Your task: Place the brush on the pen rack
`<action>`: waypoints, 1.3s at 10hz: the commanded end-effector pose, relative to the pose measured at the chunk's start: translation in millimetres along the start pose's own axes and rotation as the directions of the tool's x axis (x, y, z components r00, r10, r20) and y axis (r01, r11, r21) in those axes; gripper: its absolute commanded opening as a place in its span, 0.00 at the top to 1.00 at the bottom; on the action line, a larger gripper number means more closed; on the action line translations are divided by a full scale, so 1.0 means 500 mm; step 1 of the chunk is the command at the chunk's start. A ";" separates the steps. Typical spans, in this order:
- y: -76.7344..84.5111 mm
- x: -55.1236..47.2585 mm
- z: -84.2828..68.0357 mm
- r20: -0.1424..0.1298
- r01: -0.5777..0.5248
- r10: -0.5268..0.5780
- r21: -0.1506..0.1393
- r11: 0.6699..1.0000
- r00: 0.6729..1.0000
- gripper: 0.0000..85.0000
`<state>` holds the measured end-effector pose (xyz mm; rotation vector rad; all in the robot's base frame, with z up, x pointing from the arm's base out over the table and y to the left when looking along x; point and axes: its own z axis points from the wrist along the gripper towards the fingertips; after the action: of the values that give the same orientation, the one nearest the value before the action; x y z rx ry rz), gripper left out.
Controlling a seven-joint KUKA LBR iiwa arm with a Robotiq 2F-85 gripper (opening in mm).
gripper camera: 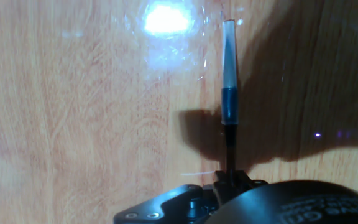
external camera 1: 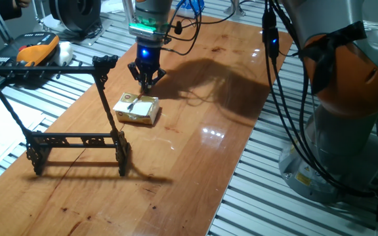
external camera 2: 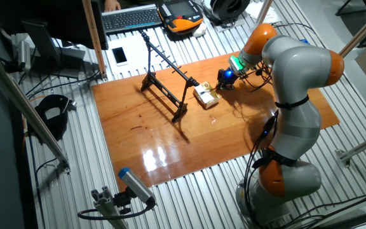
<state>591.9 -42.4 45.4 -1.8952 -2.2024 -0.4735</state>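
My gripper (external camera 1: 147, 81) hangs just behind and above the yellowish block, right of the pen rack. In the hand view the thin brush (gripper camera: 229, 81) sticks out from between my shut fingers (gripper camera: 230, 179). It has a dark ferrule and a pale end, and it is held above the wooden table. The brush shows as a thin stick in one of the fixed views. The pen rack (external camera 1: 77, 139) is a black metal frame with slanted uprights and a top crossbar. It stands at the table's left side, and also shows in the other fixed view (external camera 2: 166, 84). My gripper also shows there (external camera 2: 225, 77).
A yellowish rectangular block (external camera 1: 137, 109) lies on the wooden table (external camera 1: 195, 151) between rack and gripper, also in the other fixed view (external camera 2: 206, 96). An orange pendant (external camera 1: 37, 50) and a keyboard (external camera 2: 131, 18) lie beyond the table. My arm's base (external camera 1: 346, 98) stands at the right.
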 end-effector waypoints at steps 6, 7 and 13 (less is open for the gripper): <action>0.009 -0.003 -0.051 -0.078 0.060 -0.060 -0.009 0.998 0.995 1.00; 0.013 0.003 -0.063 -0.083 0.063 -0.063 -0.009 0.998 0.995 1.00; 0.039 0.070 -0.140 -0.136 0.087 -0.083 0.025 0.996 0.987 1.00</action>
<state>601.7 -33.3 125.1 -1.7064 -2.1958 -0.5618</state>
